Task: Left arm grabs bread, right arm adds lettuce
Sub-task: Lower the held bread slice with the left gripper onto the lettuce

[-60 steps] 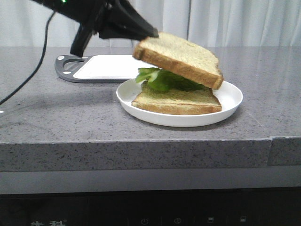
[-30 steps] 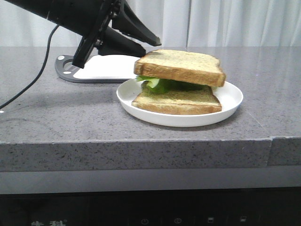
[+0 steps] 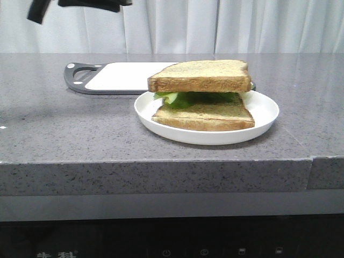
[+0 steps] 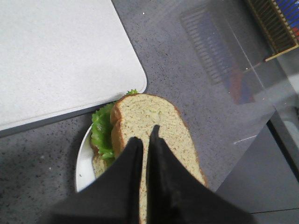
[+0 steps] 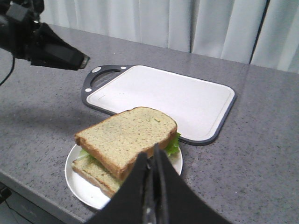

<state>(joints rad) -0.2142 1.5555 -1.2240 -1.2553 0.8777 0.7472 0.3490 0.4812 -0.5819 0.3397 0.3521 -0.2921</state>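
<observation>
The thick bread slice point(image 3: 199, 75) lies flat on the green lettuce point(image 3: 193, 98), which rests on a thinner slice point(image 3: 204, 115) on the white plate point(image 3: 161, 119). My left gripper point(image 4: 146, 134) is empty, its fingers closed to a narrow slit. It hovers high above the bread point(image 4: 159, 114) with lettuce point(image 4: 100, 133) peeking out beside it. In the right wrist view the left gripper point(image 5: 82, 60) hangs above the counter, left of the plate. My right gripper point(image 5: 152, 157) is shut and empty, above the near side of the sandwich point(image 5: 126, 135).
A white cutting board with a dark rim point(image 3: 123, 75) lies behind the plate and also shows in the right wrist view point(image 5: 163, 98). Part of the left arm point(image 3: 91, 4) shows at the upper left edge. The counter's front edge point(image 3: 161, 161) runs just before the plate.
The left gripper let go of the bread, which went from tilted to flat on the lettuce. The gripper rose up and to the left, nearly out of the front view.
</observation>
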